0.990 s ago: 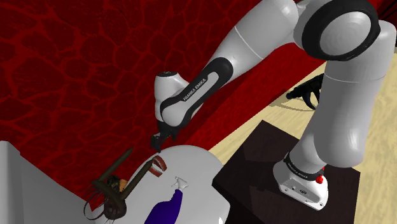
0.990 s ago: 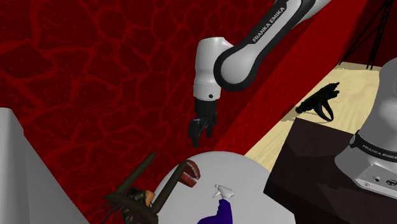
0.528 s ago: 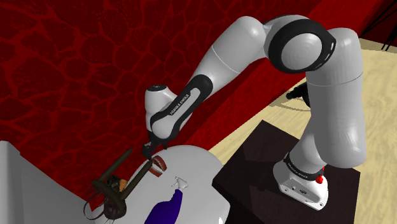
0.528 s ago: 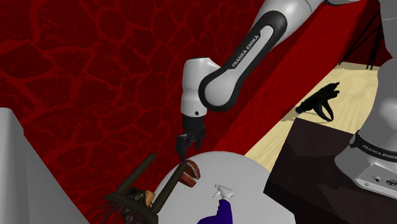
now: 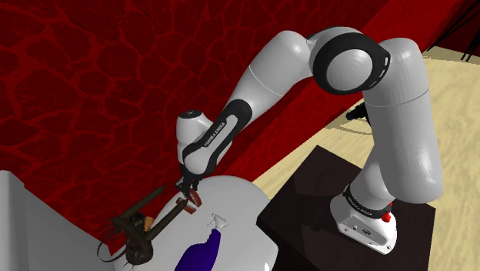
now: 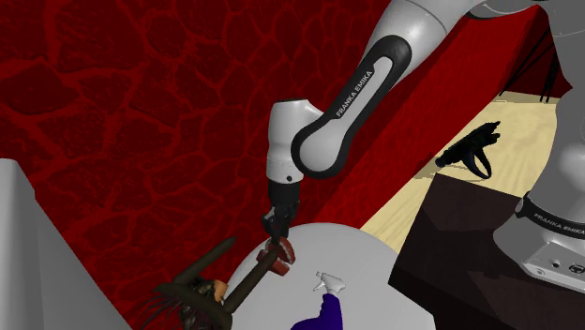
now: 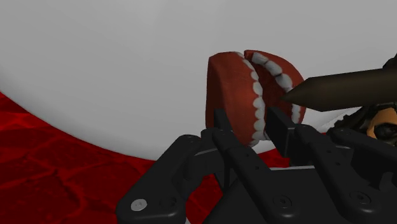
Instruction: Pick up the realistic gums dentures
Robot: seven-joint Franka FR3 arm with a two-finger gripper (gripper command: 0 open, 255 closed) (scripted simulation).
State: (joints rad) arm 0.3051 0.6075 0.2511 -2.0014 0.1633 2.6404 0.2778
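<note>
The dentures (image 7: 238, 95), dark red gums with rows of white teeth, lie near the far rim of the round white table (image 5: 242, 212). My black gripper (image 7: 247, 121) has come down on them and is shut, its two fingers clasping one gum arch between them. In the shoulder view the gripper (image 5: 185, 194) covers part of the dentures (image 5: 191, 203). In the second exterior view the gripper (image 6: 273, 236) stands straight above the dentures (image 6: 283, 253), which touch the table (image 6: 361, 253).
A dark brown stick-framed object (image 5: 138, 225) lies right beside the dentures, its tip (image 7: 337, 89) nearly touching them. A blue spray bottle (image 5: 201, 250) lies closer to the stand (image 5: 308, 202). A red patterned wall stands behind. A black object (image 6: 473, 145) sits on the floor.
The arm has lowered the gripper from above the table onto the dentures, and the fingers have gone from open to shut around them.
</note>
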